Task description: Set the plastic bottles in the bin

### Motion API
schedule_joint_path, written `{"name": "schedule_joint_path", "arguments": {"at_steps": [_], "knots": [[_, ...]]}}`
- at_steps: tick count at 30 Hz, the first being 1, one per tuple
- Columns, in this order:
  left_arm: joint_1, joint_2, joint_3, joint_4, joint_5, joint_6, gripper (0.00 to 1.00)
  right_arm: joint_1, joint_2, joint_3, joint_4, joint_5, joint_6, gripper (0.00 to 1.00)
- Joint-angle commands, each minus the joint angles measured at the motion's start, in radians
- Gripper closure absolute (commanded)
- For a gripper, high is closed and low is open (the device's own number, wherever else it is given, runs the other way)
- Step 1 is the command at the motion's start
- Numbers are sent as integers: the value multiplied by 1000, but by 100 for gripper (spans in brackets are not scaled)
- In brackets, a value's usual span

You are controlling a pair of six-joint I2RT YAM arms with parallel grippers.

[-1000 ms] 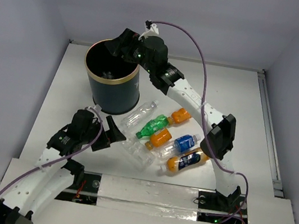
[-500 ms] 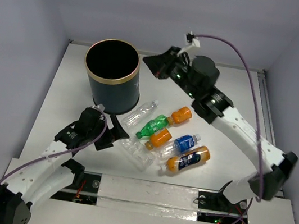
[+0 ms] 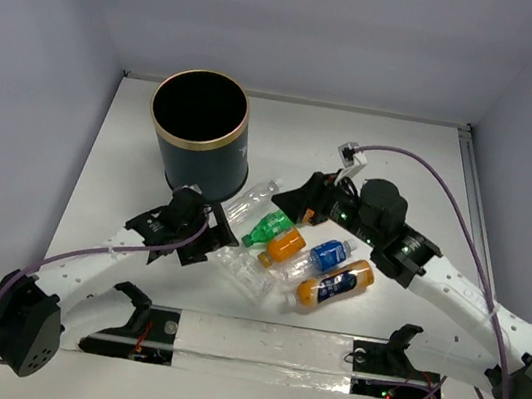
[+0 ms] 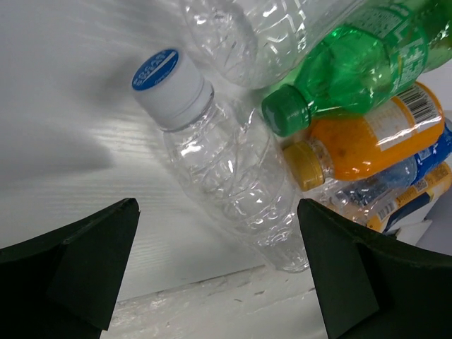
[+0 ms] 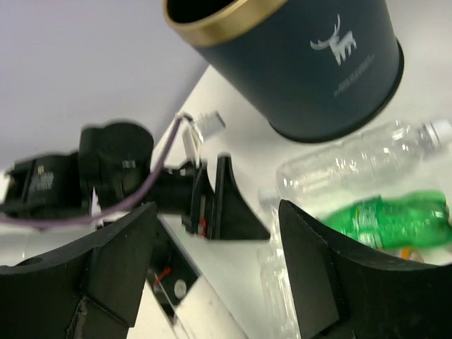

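I see my left pincer [image 4: 217, 212] spread wide and empty, a clear white-capped bottle [image 4: 226, 169] lying on the desk [image 3: 404, 161] just ahead of it against the green bottle [image 3: 270, 226] and an orange bottle [image 3: 285, 246], while my right pincer [image 5: 217, 208] hangs open, holding nothing, near the upright gold-rimmed navy bin [image 3: 211, 173]

Left gripper [image 3: 207, 241]: nearest bottle [image 4: 226, 176] lies just ahead; other bottles [image 3: 312, 258] beyond it, to the right. Right gripper [image 3: 299, 197]: bin [image 5: 311, 63] ahead, bottles before it.
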Motion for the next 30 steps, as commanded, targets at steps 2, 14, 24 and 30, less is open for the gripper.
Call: {"name": "schedule_joint_path", "arguments": {"at_steps": [2,14,24,30], "knots": [[-19,44,46,38,-57,-18,6,6,-93,-92,60,-51,14,25],[-105,165,60,129,-131,-105,15,6,-193,-200,4,-120,-17,27],[-125,139,0,115,-246,-139,46,6,-288,-252,-106,-118,-20,25],[-137,19,15,-3,-252,-113,57,6,-291,-241,-287,24,20,0]]}}
